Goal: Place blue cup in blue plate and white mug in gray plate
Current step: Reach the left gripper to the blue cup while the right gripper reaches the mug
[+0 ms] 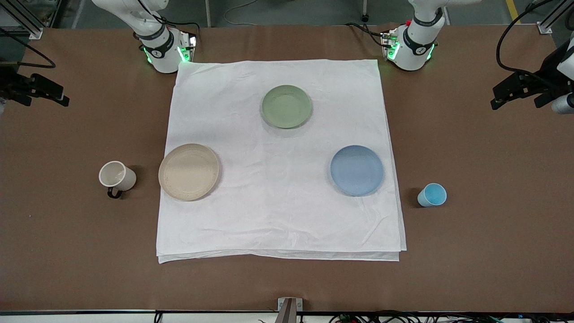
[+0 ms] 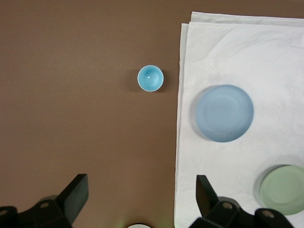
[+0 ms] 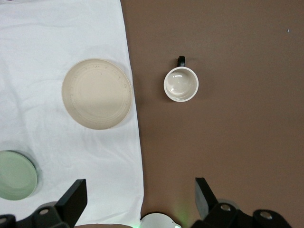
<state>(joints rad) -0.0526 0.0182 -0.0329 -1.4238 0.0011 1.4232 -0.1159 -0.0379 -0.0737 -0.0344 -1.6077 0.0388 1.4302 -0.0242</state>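
Fingers spread on left gripper (image 2: 140, 199) and right gripper (image 3: 137, 202), both high over desk ends; blue cup (image 1: 432, 195), white mug (image 1: 117, 176) on bare desk (image 1: 493, 246), blue plate (image 1: 357, 170), gray plate (image 1: 189, 172) empty, nothing done.

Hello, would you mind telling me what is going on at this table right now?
Nothing is held yet. Both arms wait at the table's ends, the left gripper and right gripper open. The blue cup stands on bare table beside the blue plate, the white mug beside the gray plate.

Both arms wait raised at the bench ends; left gripper (image 2: 137, 199) and right gripper (image 3: 137, 199) hang with fingers spread wide
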